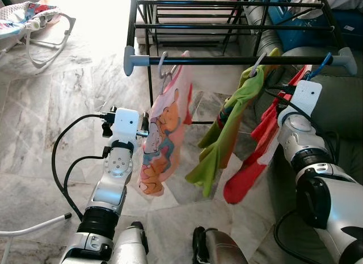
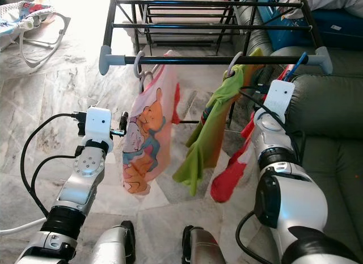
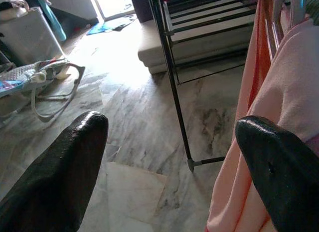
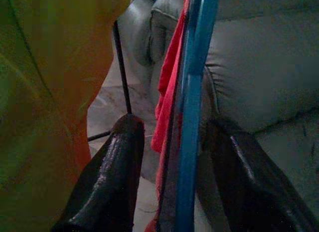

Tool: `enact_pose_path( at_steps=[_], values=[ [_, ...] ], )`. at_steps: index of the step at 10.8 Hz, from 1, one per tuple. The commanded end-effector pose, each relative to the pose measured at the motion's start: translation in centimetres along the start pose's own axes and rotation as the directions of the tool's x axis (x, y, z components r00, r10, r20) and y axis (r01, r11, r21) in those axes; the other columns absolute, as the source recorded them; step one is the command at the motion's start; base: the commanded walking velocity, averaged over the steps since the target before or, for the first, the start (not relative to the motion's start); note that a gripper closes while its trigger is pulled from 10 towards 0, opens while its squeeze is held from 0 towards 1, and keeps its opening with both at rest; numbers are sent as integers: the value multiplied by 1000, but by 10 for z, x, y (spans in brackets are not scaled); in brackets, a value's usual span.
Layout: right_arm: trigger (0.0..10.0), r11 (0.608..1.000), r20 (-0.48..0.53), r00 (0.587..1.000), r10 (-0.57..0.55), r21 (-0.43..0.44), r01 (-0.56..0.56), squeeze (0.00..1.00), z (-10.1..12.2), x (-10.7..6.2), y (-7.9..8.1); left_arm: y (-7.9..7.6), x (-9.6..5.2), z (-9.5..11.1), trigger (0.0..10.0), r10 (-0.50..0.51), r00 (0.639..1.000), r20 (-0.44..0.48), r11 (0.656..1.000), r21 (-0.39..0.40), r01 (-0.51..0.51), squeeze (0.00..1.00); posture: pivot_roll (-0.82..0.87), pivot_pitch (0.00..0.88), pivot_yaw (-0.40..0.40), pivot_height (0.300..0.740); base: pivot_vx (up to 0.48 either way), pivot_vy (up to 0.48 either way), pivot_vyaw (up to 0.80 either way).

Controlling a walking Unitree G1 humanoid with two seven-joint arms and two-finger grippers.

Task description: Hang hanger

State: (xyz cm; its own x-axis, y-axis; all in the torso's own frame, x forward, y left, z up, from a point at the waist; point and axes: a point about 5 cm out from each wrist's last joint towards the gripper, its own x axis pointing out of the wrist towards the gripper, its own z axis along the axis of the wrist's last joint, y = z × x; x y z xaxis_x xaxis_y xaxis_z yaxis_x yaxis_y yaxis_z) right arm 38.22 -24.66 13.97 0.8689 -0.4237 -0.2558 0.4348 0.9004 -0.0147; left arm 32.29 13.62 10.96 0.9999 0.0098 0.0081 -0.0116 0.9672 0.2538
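Note:
A black drying rack's front rail carries three hangers. A pink cartoon-print garment hangs at the left, and a green garment in the middle. At the right a red garment hangs on a blue hanger, whose hook is over the rail. My left gripper is open beside the pink garment, with cloth against one finger. My right gripper is open, its fingers either side of the blue hanger's stem with small gaps.
A grey sofa stands close at the right, behind the red garment. A baby bouncer sits at the far left on the marble floor. More rack rails run behind the front rail. A white rod lies at the lower left.

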Motion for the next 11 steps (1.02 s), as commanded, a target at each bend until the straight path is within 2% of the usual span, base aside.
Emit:
enact_pose_path(
  at_steps=[1, 6, 8, 11],
  values=[
    [0, 1000, -29, 999, -17, 10, 17, 392, -4, 1, -5, -1, -3, -2, 10000, -11, 1000, -12, 1000, 9, 11, 0, -87, 188, -13, 740, 0, 0, 0],
    [0, 999, -33, 999, -34, 39, 35, 396, -6, 1, -10, -1, -3, -1, 10000, -14, 1000, -14, 1000, 11, 14, 0, -85, 187, -12, 740, 0, 0, 0],
    [0, 999, -10, 1000, -29, 36, 29, 392, 0, 2, -11, -1, -3, -2, 10000, -15, 1000, -16, 1000, 10, 16, 0, -86, 183, -13, 740, 0, 0, 0],
    [0, 999, -9, 1000, -25, 33, 26, 388, -2, 2, -12, -2, -3, -6, 10000, -18, 999, -36, 999, 27, 19, 0, -85, 173, -11, 740, 0, 0, 0]
  ],
)
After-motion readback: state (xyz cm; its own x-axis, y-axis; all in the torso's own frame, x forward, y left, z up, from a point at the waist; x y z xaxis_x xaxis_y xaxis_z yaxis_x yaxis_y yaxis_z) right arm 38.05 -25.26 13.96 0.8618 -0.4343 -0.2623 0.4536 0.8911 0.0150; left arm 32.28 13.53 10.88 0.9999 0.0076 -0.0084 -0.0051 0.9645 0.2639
